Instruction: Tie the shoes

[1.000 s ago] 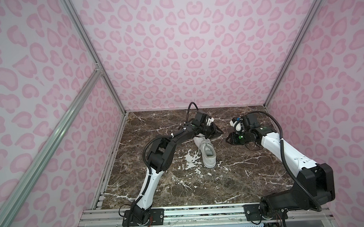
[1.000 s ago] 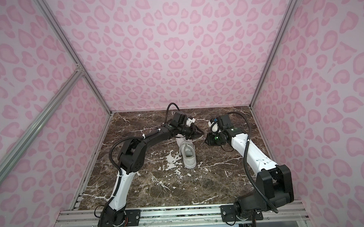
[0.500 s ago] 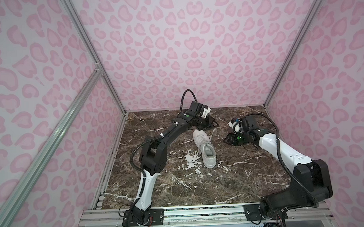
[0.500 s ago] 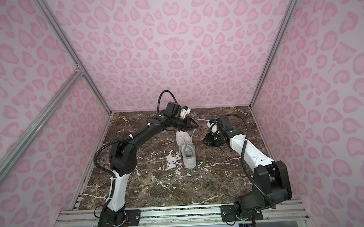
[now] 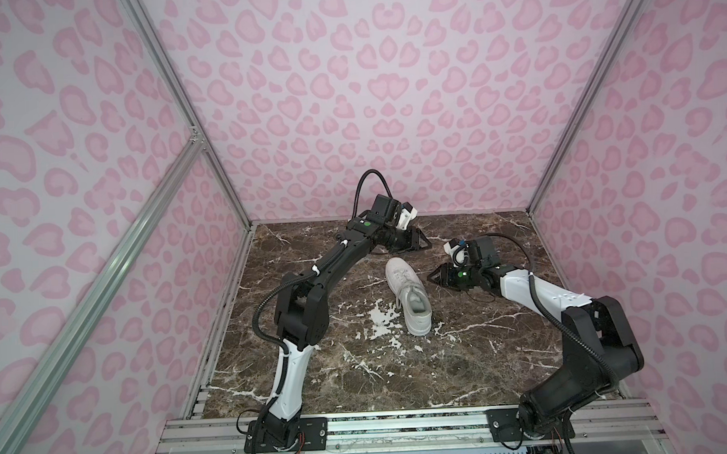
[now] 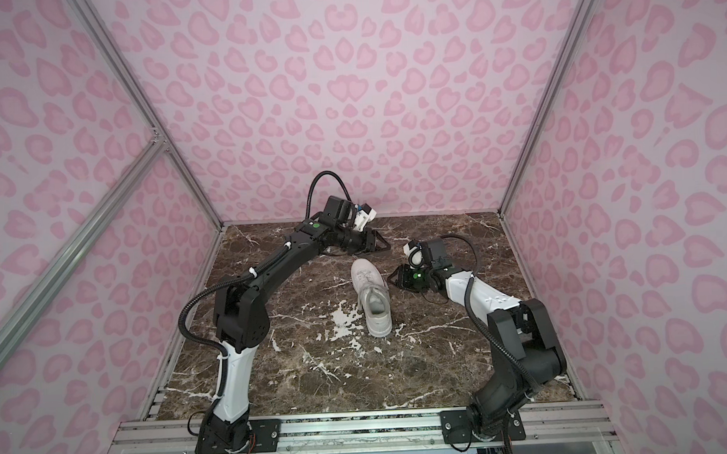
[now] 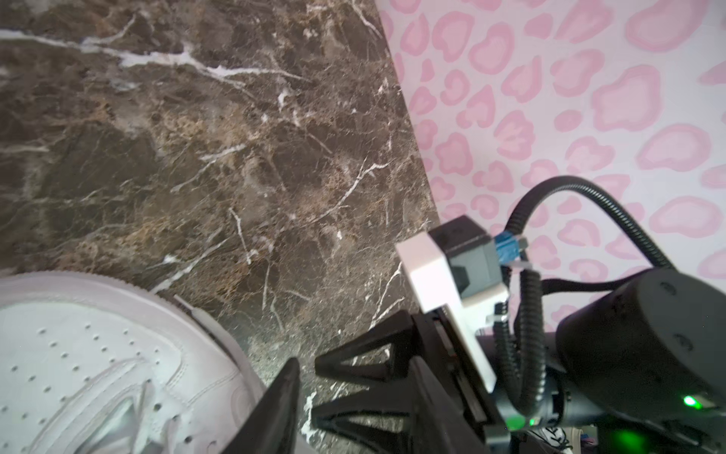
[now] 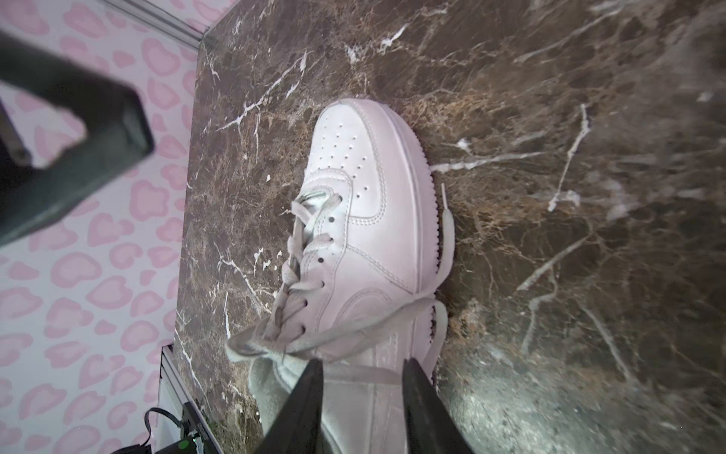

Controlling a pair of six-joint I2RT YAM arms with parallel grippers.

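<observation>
White perforated low-top sneaker (image 5: 408, 295) sits upright on the brown white-veined marble table (image 5: 483, 357), toe toward the back wall. Right fingers (image 8: 306, 405), black wedges, stand parted and empty just beside its laced flank. Left fingers (image 7: 281, 405) hover past the toe, parted. Flat white laces (image 8: 353, 334) trail over its side.

Walls (image 5: 369, 90) printed with pink blotches on pale lilac closed in three sides. The floor (image 5: 462, 357) was dark brown marble with white veins. Aluminium posts (image 5: 176, 97) ran up the back corners, a slanted bar (image 5: 101, 278) crossed the left wall, and a metal rail (image 5: 402, 426) edged the front. Light was soft and even.
</observation>
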